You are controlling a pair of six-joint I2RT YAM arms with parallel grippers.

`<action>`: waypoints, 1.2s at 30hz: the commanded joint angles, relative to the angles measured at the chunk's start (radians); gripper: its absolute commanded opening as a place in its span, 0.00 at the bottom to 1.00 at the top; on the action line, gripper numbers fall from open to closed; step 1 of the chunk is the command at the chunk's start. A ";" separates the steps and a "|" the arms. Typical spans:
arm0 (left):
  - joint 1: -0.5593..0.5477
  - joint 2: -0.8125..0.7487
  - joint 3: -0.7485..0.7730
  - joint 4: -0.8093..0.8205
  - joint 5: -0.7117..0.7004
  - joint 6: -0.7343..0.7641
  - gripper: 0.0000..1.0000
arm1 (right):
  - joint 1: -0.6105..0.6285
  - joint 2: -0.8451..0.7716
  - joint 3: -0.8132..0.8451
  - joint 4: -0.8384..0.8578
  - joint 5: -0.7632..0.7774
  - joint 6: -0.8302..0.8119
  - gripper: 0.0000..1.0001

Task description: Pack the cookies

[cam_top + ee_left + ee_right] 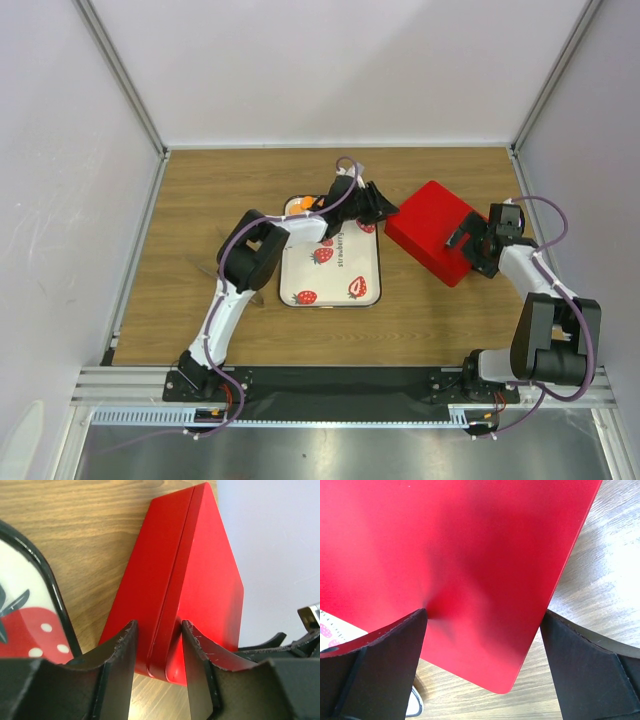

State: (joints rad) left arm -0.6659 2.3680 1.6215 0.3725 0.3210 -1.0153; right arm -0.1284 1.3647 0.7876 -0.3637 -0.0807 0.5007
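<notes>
Left gripper [159,625]: jaws about half apart, astride the near corner of the red box [200,570]. The lid seam [176,575] runs down between the two fingers. The finger on the lid side looks to be touching the box. At the other finger a sliver of wood shows low down beside the corner. Cannot tell whether the box is actually pinched.

Left arm reaches out across the strawberry-print tray [340,272] to get there. In the top view its gripper sits at the box corner nearest the tray.

Right gripper [484,612]: jaws spread wide, holding nothing. It hangs over the box corner opposite the left gripper's. One finger is above the red lid, the other is out past the box edge over the wooden table [200,200].

Red box: closed, lying flat on the table, turned at an angle to the table edges.

Tray: just beside the box on its left-arm side, black rim, white face with strawberries. Whether tray and box touch cannot be told.

Cookies [299,208]: only a small orange patch shows, at the far tray corner away from the box, half under the left arm. Too small to count or make out shape.
</notes>
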 commanded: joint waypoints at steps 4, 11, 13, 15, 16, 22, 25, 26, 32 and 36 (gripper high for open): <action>-0.061 0.056 0.058 -0.135 -0.022 0.032 0.44 | 0.012 0.002 -0.033 0.029 -0.004 0.002 1.00; -0.080 0.083 0.084 -0.190 -0.045 0.040 0.45 | 0.026 0.011 -0.042 0.042 0.015 0.006 1.00; -0.083 0.094 0.089 -0.190 -0.040 0.035 0.43 | 0.030 0.017 -0.047 0.045 0.019 0.007 1.00; -0.086 0.100 0.090 -0.190 -0.042 0.032 0.41 | 0.036 0.022 -0.048 0.045 0.035 0.007 1.00; -0.087 0.108 0.093 -0.191 -0.043 0.032 0.39 | 0.041 0.020 -0.050 0.043 0.041 0.006 1.00; -0.095 0.126 0.109 -0.193 -0.031 0.018 0.31 | 0.075 0.034 -0.041 0.034 0.079 0.005 1.00; -0.095 0.126 0.110 -0.193 -0.020 0.020 0.34 | 0.075 0.033 -0.037 0.034 0.079 0.004 1.00; -0.093 0.120 0.110 -0.193 -0.023 0.023 0.35 | 0.075 0.028 -0.033 0.031 0.076 0.004 1.00; -0.054 0.094 0.129 -0.191 -0.019 0.050 0.53 | 0.058 0.002 -0.001 0.003 0.038 0.010 1.00; -0.020 0.086 0.227 -0.216 0.001 0.112 0.60 | 0.032 -0.024 -0.007 0.008 -0.002 0.030 1.00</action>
State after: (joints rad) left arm -0.6868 2.4313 1.7691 0.2478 0.2577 -0.9771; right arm -0.0986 1.3602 0.7746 -0.3176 -0.0124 0.5316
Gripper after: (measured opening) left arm 0.586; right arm 0.996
